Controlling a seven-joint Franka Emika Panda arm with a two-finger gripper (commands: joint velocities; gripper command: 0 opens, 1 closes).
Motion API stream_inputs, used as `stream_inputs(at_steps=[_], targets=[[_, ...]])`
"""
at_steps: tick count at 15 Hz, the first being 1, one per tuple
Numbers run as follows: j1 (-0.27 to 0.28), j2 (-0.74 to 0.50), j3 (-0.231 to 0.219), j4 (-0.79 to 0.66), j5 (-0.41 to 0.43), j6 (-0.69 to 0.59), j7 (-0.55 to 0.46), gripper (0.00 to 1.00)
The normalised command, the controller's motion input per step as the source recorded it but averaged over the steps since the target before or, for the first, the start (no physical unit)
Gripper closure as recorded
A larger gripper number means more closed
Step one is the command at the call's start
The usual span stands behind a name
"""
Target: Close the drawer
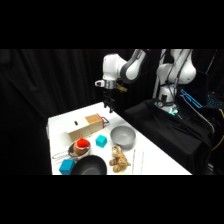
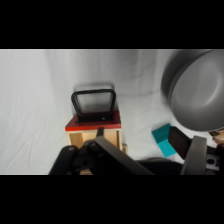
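Wrist view: drawer [image 2: 93,121] sticks out of the box [image 2: 93,137].
Gripper [image 1: 109,106] hovers near it; fingers open.

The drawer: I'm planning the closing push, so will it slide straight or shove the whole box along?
The drawer looks rigid wood, so it should probably slide in straight. The small tan box seems light and may skid on the smooth white table. The thin wire handle might swing.

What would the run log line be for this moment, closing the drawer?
phase: approach | drawer: partly open, handle toward tool | tool: above the handle end, no contact seen | nearby: grey bowl
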Motion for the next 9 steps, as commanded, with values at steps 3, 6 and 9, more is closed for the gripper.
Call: stream_inputs(at_steps=[3, 6, 9], targets=[[-0.002, 0.00, -0.028, -0.21, 0.391, 0.38, -0.43, 0.00], [0.019, 0.07, -0.005, -0.12, 0.460, 0.33, -0.49, 0.00], [0.025, 0.21, 0.048, 0.04, 0.502, 0.31, -0.48, 0.00]])
